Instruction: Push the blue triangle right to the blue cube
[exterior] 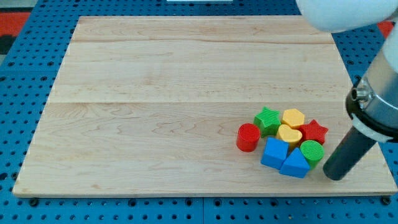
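Pale wooden board [155,93], light grain, seams running across, sits on a blue pegboard base [18,93] with a red patch at the frame's upper left. All blocks are bunched in the lower right of the frame, so the task's things are already packed close.

Blue triangular plastic block [295,165] lies at the cluster's bottom edge, touching the blue cube [274,153] on its left side. Judgement: the triangle looks already against the cube, so the push is at or near its end.

Dark straight rod ends in the tip [333,175], lower right of the frame, just beside the triangle's right side and below the green ribbed cylinder [312,152]; contact with either cannot be told. Rod carries no jaws, so nothing is gripped; it only pushes. Its slant from the upper right suggests it works from the cluster's right flank.

Others:
- red ribbed cylinder [247,137], left of the cluster, near the cube
- green star block [268,119], top left
- yellow hexagon-like block [293,117], top
- yellow heart block [289,133], centre
- red star block [314,131], right

All look like matte moulded plastic with chunky shapes and ridged tops on the cylinders. Tight packing means any shove may drag neighbours.
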Available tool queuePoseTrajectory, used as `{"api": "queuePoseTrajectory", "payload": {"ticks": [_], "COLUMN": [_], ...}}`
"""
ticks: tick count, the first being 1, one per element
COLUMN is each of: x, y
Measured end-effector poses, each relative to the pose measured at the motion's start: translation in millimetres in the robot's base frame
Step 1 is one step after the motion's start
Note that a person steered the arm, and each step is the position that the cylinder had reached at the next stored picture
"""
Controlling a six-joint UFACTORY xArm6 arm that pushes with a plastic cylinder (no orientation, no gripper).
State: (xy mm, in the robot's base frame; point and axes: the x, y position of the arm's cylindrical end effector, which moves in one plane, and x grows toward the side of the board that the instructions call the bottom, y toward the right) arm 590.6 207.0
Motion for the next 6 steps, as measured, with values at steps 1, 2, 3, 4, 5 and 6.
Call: {"api": "queuePoseTrajectory", "payload": {"ticks": [1, 2, 3, 4, 5, 6], "x": [3.3, 24.4, 26.0, -3.5, -37.1, -63.8], "y": [0.0, -0.1, -17.3, -53.4, -54.7, -57.7]}}
